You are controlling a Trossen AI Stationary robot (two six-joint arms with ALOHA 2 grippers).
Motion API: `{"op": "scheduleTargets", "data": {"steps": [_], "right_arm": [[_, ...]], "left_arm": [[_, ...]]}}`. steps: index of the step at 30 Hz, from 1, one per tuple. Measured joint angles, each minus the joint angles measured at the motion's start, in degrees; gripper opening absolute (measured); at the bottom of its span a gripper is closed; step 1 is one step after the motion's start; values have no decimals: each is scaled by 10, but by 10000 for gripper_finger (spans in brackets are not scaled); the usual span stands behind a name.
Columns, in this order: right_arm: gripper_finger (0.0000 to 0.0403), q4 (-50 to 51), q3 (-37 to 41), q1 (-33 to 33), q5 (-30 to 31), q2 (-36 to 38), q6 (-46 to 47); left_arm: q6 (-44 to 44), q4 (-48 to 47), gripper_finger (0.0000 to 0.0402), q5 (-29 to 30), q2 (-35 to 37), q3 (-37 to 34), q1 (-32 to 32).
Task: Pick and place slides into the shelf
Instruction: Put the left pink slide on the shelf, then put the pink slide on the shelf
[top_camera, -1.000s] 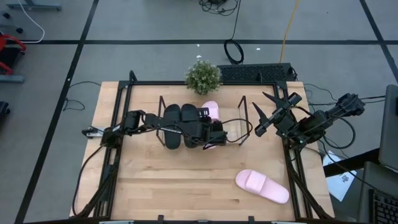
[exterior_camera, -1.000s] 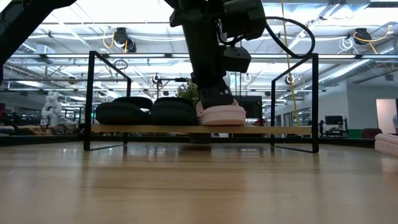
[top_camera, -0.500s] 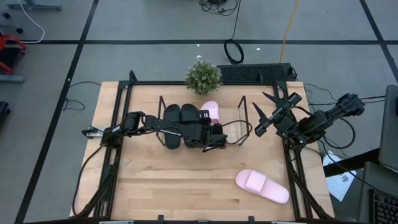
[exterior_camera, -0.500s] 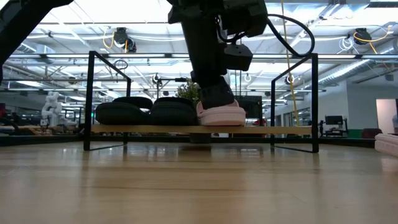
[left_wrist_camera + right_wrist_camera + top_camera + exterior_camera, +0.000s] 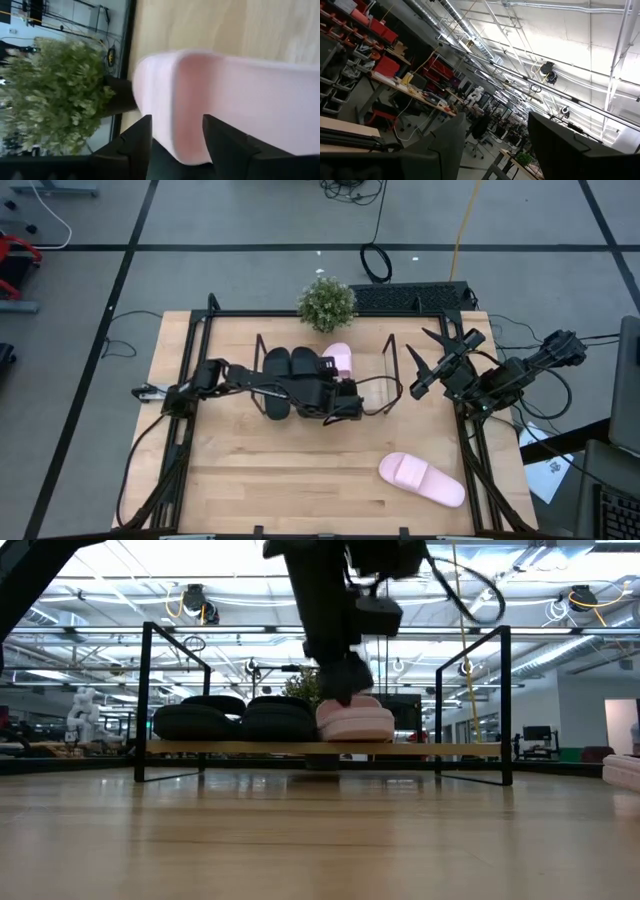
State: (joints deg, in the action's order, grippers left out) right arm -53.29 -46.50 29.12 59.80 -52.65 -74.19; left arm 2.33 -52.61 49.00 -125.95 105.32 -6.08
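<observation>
The left arm reaches from the left edge of the counter toward its middle, links stretched low and nearly straight in the high view, wrist bent downward. Its gripper (image 5: 338,386) points down, and in the left wrist view the two dark fingers (image 5: 136,142) stand apart (the gap between them is plain). In the low view this arm comes down from the top of the picture, the gripper (image 5: 345,680) at its lower end. The right arm waits at the right edge of the counter, folded back, its gripper (image 5: 437,352) raised, with the fingers spread wide in a V.
</observation>
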Motion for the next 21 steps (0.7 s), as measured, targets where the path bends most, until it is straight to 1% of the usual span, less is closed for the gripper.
{"op": "scheduleTargets", "data": {"steps": [9, 14, 17, 19, 21], "right_arm": [[205, 1, 0, 0, -1, 0, 2], [205, 4, 0, 0, 0, 0, 0], [205, 46, 0, 12, 1, 0, 9], [205, 112, 0, 30, 2, -1, 27], [205, 203, 0, 55, 2, -4, 60]], "left_arm": [[15, -10, 200, -11, 52, 0, -24], [15, -18, 200, -6, 92, 0, -54], [29, -20, 202, -1, 135, 0, -77], [41, -21, 202, 0, 162, 0, -94], [54, -31, 203, 1, 191, 1, -113]]}}
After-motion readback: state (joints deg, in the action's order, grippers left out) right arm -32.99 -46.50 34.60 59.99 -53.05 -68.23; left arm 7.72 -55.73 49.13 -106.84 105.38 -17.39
